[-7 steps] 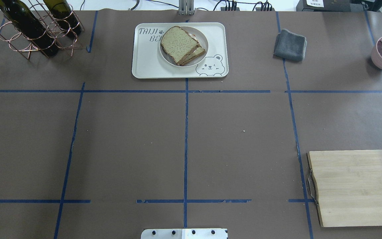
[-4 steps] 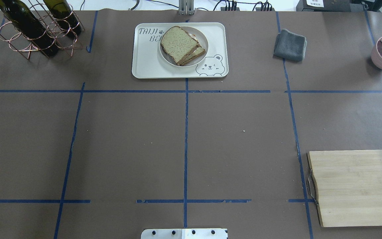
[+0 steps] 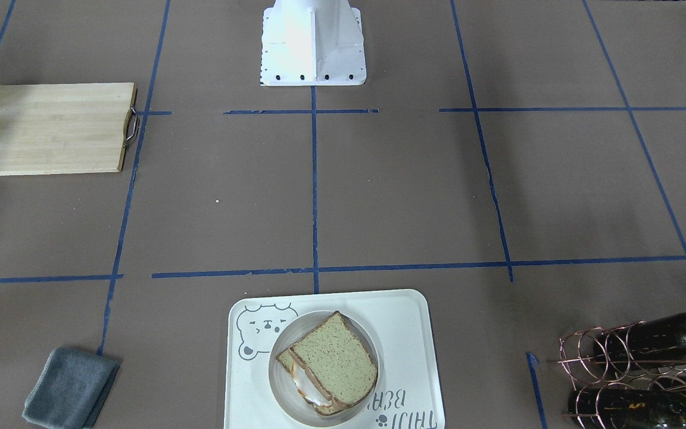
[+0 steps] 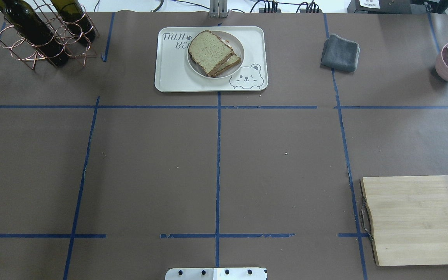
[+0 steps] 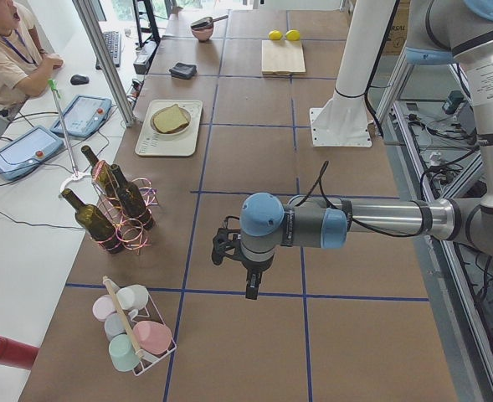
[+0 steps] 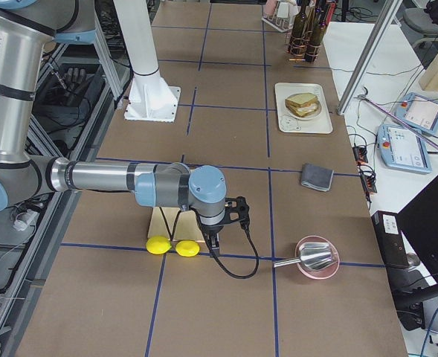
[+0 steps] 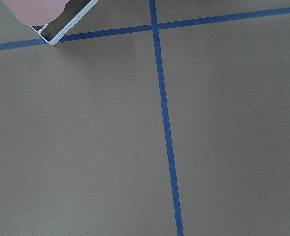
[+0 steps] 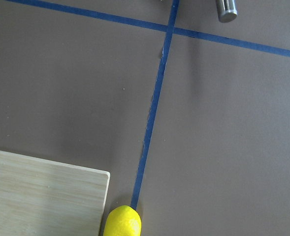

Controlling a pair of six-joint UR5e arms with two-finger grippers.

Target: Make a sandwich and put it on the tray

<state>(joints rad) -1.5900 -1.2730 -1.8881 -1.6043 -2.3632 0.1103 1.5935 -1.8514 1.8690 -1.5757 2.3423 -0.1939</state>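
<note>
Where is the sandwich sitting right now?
In the overhead view the sandwich sits on its plate on the tray, far centre of the table, between the bottle rack (left) and the grey cloth (right).

A brown table (image 5: 246,159) gridded with blue tape runs away from the camera. The near left arm (image 5: 346,224) reaches across it from the right, its left gripper (image 5: 251,290) pointing down over the table; whether its fingers are parted cannot be told. Beside it stand three dark wine bottles (image 5: 129,197) in a copper wire rack (image 5: 136,228); nearer, pastel cups (image 5: 133,335) fill a white holder. Farther off, the sandwich (image 5: 171,118) sits on the tray (image 5: 152,144). Beyond lie a grey cloth (image 5: 182,72), a cutting board (image 5: 282,59) with two lemons (image 5: 275,35) at its far edge, and a bowl (image 5: 202,33). An operator (image 5: 7,54) sits top left
</note>
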